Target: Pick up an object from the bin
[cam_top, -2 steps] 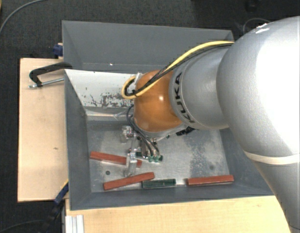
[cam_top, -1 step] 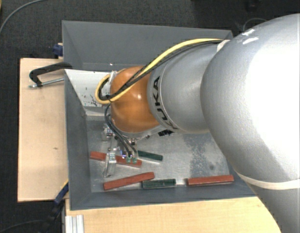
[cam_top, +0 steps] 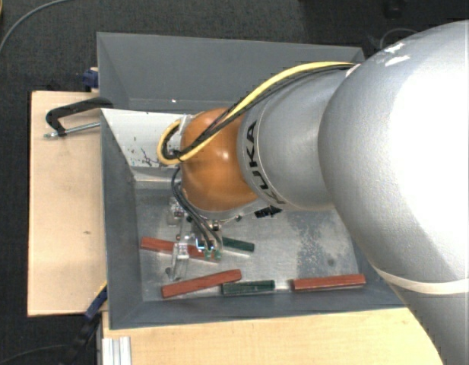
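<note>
Red stick point(cam_top: 153, 244) at the bin's point(cam_top: 116, 226) near left lay unlifted under the low gripper point(cam_top: 184, 257), couldn't tell if it'd clamped or not.

A short red stick point(cam_top: 153, 244) lies flat under the gripper point(cam_top: 181, 258), its end poking out leftward. A longer red stick point(cam_top: 202, 283) lies flat just below the gripper, slightly tilted.

Grey bin point(cam_top: 325, 234) floor: left red stick point(cam_top: 153, 244), long red stick point(cam_top: 201, 283), right red stick point(cam_top: 329, 282), front green stick point(cam_top: 248, 287), middle green stick point(cam_top: 239, 244).
</note>
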Controlling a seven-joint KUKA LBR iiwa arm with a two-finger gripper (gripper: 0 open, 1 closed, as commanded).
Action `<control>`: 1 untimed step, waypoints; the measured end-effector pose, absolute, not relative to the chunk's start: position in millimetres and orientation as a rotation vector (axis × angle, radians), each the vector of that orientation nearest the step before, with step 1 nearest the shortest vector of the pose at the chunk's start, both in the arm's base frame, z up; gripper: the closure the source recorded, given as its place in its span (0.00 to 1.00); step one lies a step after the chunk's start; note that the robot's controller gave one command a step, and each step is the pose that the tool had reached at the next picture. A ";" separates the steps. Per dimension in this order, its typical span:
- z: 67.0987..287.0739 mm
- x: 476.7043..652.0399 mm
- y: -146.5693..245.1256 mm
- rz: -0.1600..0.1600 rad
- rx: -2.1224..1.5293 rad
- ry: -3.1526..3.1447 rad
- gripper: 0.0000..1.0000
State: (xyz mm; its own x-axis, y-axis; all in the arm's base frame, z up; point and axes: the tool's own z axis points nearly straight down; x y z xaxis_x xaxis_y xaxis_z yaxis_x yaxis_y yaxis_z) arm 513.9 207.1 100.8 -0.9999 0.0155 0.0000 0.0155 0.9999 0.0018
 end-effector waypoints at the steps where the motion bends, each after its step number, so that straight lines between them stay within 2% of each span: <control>1: 69.2 518.0 211.7 0.001 -0.052 3.143 0.00</control>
State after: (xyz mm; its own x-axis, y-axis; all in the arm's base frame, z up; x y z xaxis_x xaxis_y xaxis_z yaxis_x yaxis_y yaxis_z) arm 518.0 211.7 69.2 -0.9994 -0.0332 0.0019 -0.0332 0.9994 0.0004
